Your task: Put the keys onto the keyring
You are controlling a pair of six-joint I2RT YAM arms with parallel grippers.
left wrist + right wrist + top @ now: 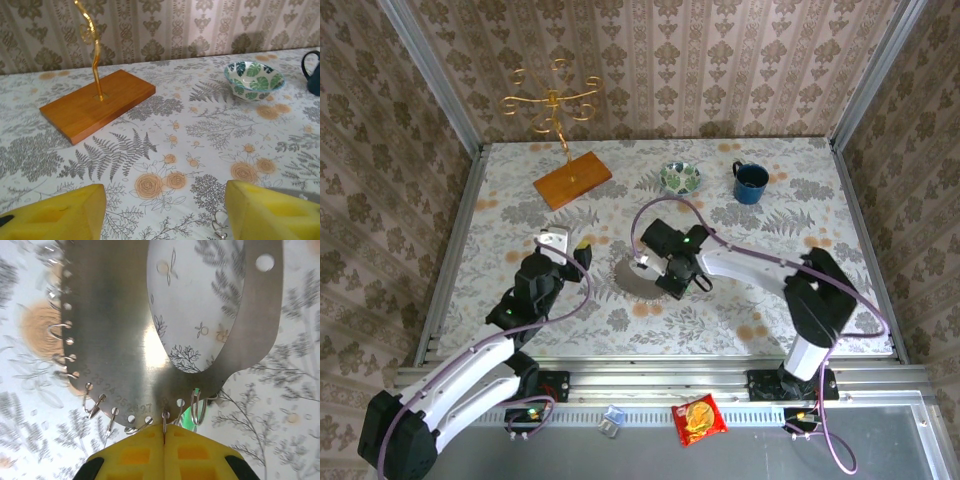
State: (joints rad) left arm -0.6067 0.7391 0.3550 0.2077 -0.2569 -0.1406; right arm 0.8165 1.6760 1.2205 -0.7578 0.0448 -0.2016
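Rearward, leaf-print bowl (680,178), blue mug (750,182), right end effector (164,430) closed

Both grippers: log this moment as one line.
left gripper: open, empty | right gripper: shut on wire ring | ring location: edge hole of metal plate

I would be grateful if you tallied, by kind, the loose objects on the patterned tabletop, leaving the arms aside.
Stands: 1, the gold hook stand on its wooden base
Bowls: 1, the leaf-patterned bowl
Mugs: 1, the dark blue mug
Metal plates: 1, the perforated metal plate
Total: 4
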